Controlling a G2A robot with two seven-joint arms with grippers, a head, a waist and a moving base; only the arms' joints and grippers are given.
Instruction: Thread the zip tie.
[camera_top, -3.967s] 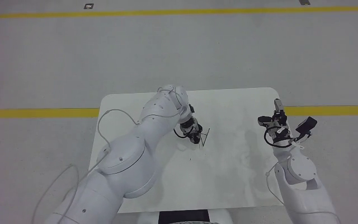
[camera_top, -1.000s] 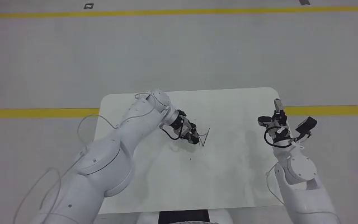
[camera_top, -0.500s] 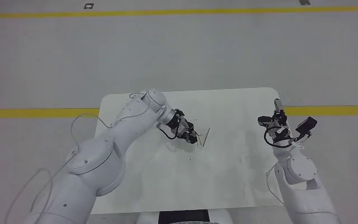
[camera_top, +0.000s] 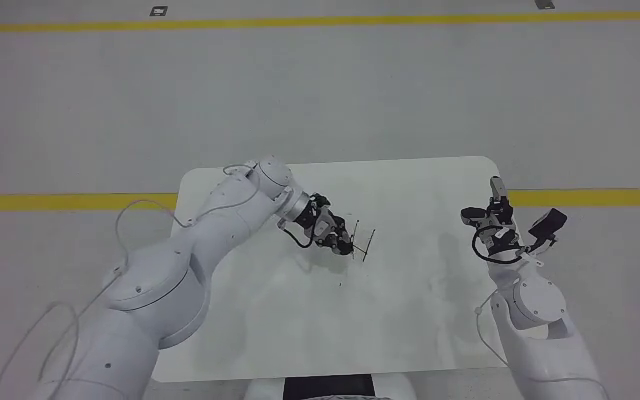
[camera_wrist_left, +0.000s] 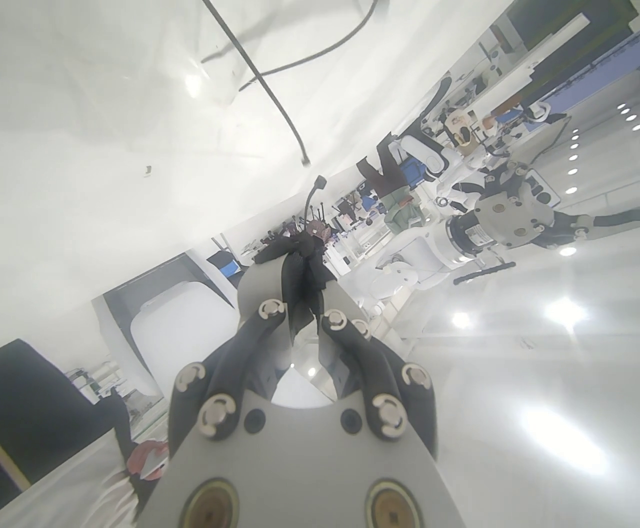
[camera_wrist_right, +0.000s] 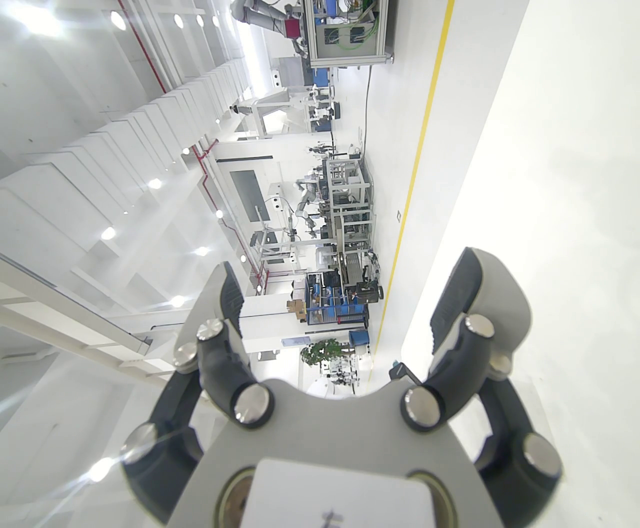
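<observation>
Pinching the zip tie (camera_top: 368, 245) in your closed left gripper (camera_top: 345, 247) over the middle of the desk (camera_top: 420, 300), with the right gripper (camera_wrist_right: 347, 275) wide and well apart, you risk it slipping or flexing aside, since nothing steadies its free end.

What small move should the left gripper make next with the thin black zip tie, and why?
Probably nudge the left gripper, shut on the thin black plastic zip tie, so the held tip meets the free end: its wrist view shows both ends close but apart. The right gripper is open, far off.
</observation>
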